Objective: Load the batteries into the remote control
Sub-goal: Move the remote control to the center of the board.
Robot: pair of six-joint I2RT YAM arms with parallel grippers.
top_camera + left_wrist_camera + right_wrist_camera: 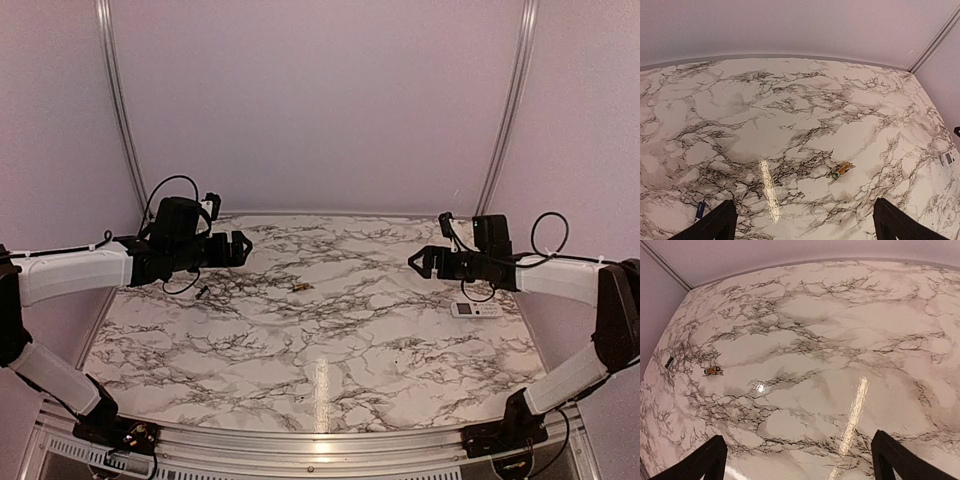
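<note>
One golden-brown battery lies on the marble tabletop near the middle back; it also shows in the left wrist view and the right wrist view. The white remote control lies face up at the right side, below the right arm; its corner shows at the edge of the left wrist view. My left gripper hovers open and empty at the back left, above the table. My right gripper hovers open and empty at the right, just left of the remote.
A small dark object lies on the table under the left gripper; it also shows in the left wrist view and the right wrist view. Pale walls with metal rails close in the back and sides.
</note>
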